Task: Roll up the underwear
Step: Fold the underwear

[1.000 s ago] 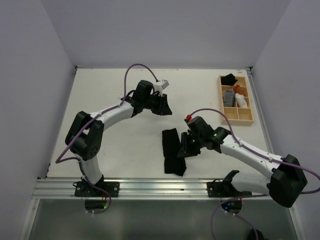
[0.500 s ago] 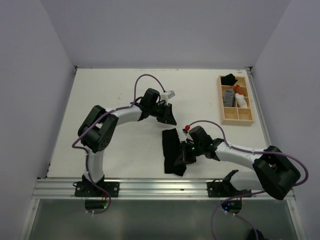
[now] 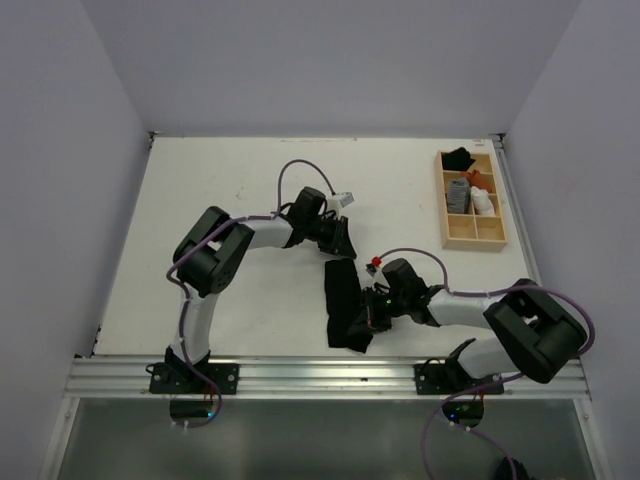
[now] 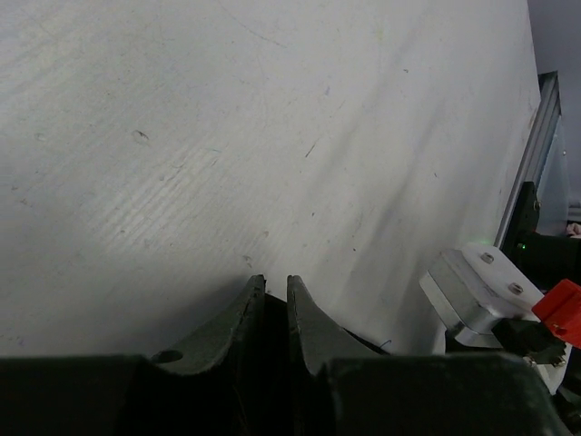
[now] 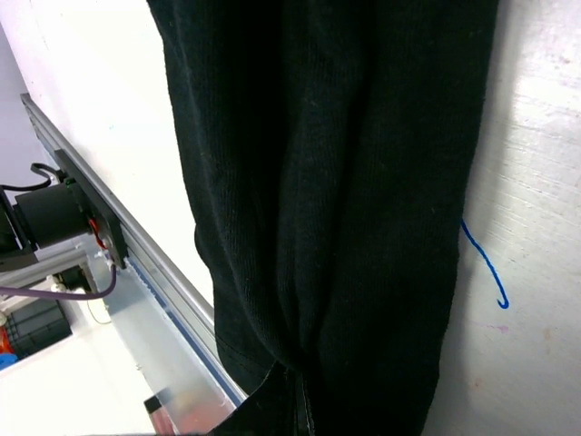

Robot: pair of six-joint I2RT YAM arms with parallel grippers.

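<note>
The black underwear (image 3: 342, 300) lies on the white table as a long folded strip running from far to near. It fills the right wrist view (image 5: 345, 182). My right gripper (image 3: 372, 312) is at the strip's right edge near its near end, with its jaws shut on a pinch of the fabric (image 5: 298, 404). My left gripper (image 3: 340, 240) is low over the table just beyond the strip's far end. Its jaws (image 4: 270, 283) are closed to a thin dark slit, with bare table ahead of them.
A wooden compartment tray (image 3: 495, 215) stands at the back right with a black item, a grey striped roll (image 3: 458, 192) and a white roll (image 3: 483, 203). The metal rail (image 3: 320, 372) runs along the near edge. A blue pen mark (image 5: 486, 268) is beside the underwear.
My left gripper has come nearer and right, down to the far end of the underwear. My right arm has folded in, with its gripper staying on the strip's right edge.
</note>
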